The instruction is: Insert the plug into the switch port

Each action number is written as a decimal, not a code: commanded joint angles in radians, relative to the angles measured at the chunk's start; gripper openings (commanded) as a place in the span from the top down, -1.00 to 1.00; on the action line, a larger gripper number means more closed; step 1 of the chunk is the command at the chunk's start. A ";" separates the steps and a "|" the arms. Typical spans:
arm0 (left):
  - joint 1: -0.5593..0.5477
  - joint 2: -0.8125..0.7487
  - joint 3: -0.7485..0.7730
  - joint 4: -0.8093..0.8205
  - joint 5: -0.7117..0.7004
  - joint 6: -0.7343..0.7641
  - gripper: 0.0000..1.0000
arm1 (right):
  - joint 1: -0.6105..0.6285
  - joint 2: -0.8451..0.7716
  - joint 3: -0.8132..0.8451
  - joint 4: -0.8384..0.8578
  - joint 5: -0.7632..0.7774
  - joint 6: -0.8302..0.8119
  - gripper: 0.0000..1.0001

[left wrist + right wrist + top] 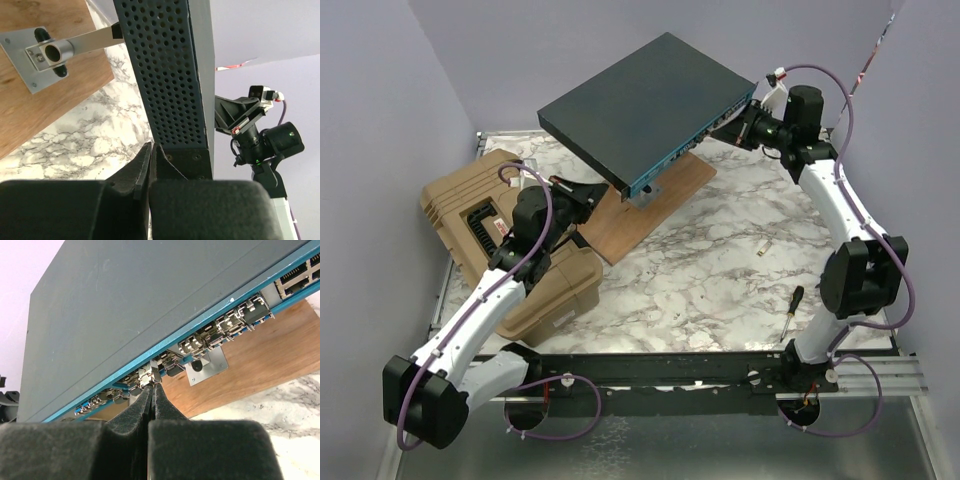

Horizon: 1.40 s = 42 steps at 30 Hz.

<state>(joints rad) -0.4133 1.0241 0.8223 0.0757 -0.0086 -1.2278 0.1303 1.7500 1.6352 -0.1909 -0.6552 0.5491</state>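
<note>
Black right gripper up close, clenched shut, tips touching small silver metal plug at front port row of wide flat dark grey metal switch. Keep level; push straight in, slowly. Left gripper clenched empty beside switch's holey side.

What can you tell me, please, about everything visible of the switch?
The switch is a wide, flat, dark grey metal box with a thin teal front, a row of small ports and a perforated side. It sits tilted, raised on a metal bracket above a wooden board. The shut right gripper meets a silver plug at one port; the shut left gripper is by a side corner.
</note>
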 commanded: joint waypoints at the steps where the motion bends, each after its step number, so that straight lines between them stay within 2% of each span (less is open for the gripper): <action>1: 0.004 -0.028 -0.012 -0.037 -0.027 0.032 1.00 | 0.095 -0.018 -0.076 0.332 0.074 -0.031 0.88; 2: 0.003 -0.034 -0.013 -0.037 -0.035 0.035 0.99 | 0.095 -0.032 -0.081 0.308 0.078 -0.058 0.85; 6: 0.003 -0.050 -0.014 -0.038 -0.054 0.057 0.67 | 0.095 -0.078 -0.105 0.220 0.106 -0.125 0.70; 11: 0.003 -0.072 -0.009 -0.056 -0.073 0.101 0.23 | 0.094 -0.168 -0.154 0.146 0.195 -0.188 0.37; 18: 0.004 -0.139 0.020 -0.123 -0.160 0.268 -0.21 | 0.093 -0.326 -0.238 0.028 0.482 -0.299 -0.10; 24: 0.004 -0.191 0.042 -0.149 -0.242 0.443 -0.54 | 0.092 -0.448 -0.355 -0.023 0.697 -0.329 -0.29; 28: 0.004 -0.223 0.038 -0.148 -0.289 0.567 -0.76 | 0.092 -0.504 -0.406 -0.099 0.833 -0.302 -0.48; 34: 0.003 -0.276 0.005 -0.138 -0.342 0.695 -0.98 | 0.092 -0.561 -0.501 -0.222 1.003 -0.203 -0.70; 38: 0.003 -0.311 -0.042 -0.115 -0.366 0.760 -0.98 | 0.092 -0.586 -0.595 -0.297 1.068 -0.086 -0.70; 42: 0.004 -0.350 -0.103 -0.079 -0.375 0.801 -0.98 | 0.092 -0.573 -0.693 -0.353 1.083 0.059 -0.62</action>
<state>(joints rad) -0.4133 0.7090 0.7811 -0.0387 -0.3382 -0.5228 0.2253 1.1748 1.0206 -0.4297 0.3435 0.4377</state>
